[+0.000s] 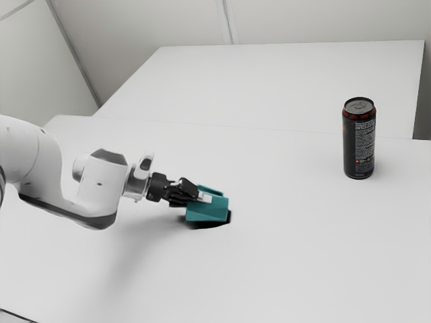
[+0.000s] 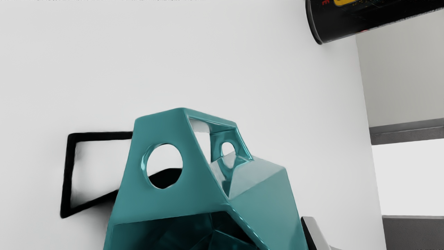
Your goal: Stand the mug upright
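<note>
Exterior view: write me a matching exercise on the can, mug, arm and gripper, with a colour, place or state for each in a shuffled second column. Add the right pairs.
Things
1. Can
2. Mug
3. Arm
4. Gripper

Descriptions
A. Mostly white, coming in from the exterior view's left
B. Black, right at the teal thing
C. Standing upright, toward the exterior view's right
D. Teal, with a dark shadow beneath it on the table

Right pairs
1-C
2-D
3-A
4-B
</note>
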Robot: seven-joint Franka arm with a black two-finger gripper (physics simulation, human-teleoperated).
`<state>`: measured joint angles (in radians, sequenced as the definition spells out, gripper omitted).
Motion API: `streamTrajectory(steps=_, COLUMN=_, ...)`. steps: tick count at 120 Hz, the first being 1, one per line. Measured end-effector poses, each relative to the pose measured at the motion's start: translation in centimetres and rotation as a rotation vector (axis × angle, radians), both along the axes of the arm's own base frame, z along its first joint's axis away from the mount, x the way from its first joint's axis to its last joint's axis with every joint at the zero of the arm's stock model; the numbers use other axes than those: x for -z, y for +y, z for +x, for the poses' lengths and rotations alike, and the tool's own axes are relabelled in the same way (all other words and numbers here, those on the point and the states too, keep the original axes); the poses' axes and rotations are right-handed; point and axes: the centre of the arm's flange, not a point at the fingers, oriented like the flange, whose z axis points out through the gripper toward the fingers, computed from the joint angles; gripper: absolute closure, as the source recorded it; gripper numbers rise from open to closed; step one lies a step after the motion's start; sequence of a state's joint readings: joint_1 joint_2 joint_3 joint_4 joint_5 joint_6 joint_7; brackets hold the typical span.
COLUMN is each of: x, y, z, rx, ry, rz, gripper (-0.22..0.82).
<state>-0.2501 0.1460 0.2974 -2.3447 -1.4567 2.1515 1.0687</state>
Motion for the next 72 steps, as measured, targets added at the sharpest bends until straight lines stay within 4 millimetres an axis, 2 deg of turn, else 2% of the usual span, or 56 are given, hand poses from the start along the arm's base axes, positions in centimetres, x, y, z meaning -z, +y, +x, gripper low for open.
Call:
streamTrajectory(steps=23, x=-2.3, y=-0.5, z=0.2, rx=0.014, ry=-0.049, rz=-0.005, gripper=0.75)
streamTrajectory(steps=36, x=-4.8, y=-0.4, z=0.4, rx=0.019, ry=-0.098, rz=-0.003, gripper=0.76)
streamTrajectory(steps=44, x=-7.0, y=-0.4, z=0.5, rx=0.04, ry=-0.141, rz=0.024, gripper=0.77)
streamTrajectory(steps=60, x=-10.5, y=-0.2, z=0.7, rx=0.143, ry=-0.2, rz=0.176, gripper=0.78)
streamTrajectory(steps=72, x=-12.5, y=-1.4, z=0.6, rx=0.28, ry=-0.222, rz=0.349, gripper=0.78)
